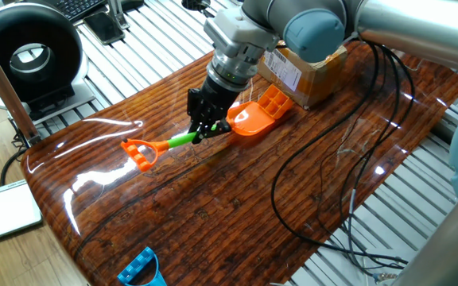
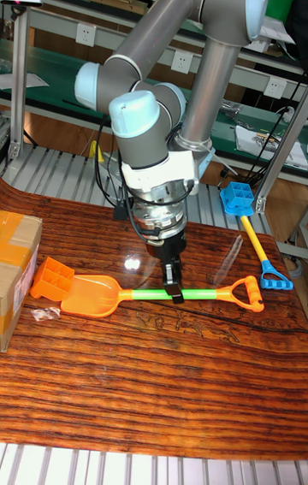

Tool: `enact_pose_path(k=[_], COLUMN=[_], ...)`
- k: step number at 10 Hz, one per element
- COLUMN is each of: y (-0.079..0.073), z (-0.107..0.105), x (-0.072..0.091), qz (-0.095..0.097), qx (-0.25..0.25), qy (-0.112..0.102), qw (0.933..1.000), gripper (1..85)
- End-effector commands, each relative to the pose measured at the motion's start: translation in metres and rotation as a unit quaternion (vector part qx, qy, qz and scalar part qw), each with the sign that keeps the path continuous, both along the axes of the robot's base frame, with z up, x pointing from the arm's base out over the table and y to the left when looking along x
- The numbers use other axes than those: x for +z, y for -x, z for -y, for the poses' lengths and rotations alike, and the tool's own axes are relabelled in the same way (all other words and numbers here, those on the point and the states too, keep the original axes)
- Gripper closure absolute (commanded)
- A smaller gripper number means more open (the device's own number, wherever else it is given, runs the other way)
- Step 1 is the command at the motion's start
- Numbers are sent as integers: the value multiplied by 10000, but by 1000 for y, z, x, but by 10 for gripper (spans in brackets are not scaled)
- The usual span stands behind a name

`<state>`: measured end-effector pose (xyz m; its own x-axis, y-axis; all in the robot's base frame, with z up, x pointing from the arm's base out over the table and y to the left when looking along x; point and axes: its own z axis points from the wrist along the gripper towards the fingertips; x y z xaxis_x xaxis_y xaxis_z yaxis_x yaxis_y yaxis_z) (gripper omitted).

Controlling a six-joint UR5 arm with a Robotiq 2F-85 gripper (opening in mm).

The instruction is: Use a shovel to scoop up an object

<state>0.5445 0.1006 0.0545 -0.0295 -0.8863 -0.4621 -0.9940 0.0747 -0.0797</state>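
The shovel (image 1: 181, 140) lies low over the wooden table, with its orange blade (image 1: 249, 121), green shaft and orange loop end (image 1: 137, 151). My gripper (image 1: 203, 129) is shut on the middle of the green shaft. In the tall fixed view the gripper (image 2: 174, 290) pinches the shovel (image 2: 145, 292) from above. The object (image 1: 274, 102), a small orange block with square compartments, sits at the blade's front edge against the cardboard box. From the tall fixed view the object (image 2: 52, 277) touches the blade's tip (image 2: 90, 294).
A brown cardboard box (image 1: 304, 70) stands right behind the object. A blue toy (image 1: 142, 268) lies at the table's near edge. Black cables (image 1: 332, 183) loop across the table's right half. A round black device (image 1: 29, 56) stands beyond the left end.
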Motion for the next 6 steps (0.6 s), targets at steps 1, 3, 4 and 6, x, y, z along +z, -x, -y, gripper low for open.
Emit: enact_pose_path(k=[1,3,4,6], y=[-2,-1,0,4], z=[-6,-7,-6,4], x=[6,6,6,0], qz=[35,26,34,39], qx=[-11,37,84,159], qy=[-188,-192,-179,-103], qw=[9998,9998,9998,9998], gripper=[843,843,843,843])
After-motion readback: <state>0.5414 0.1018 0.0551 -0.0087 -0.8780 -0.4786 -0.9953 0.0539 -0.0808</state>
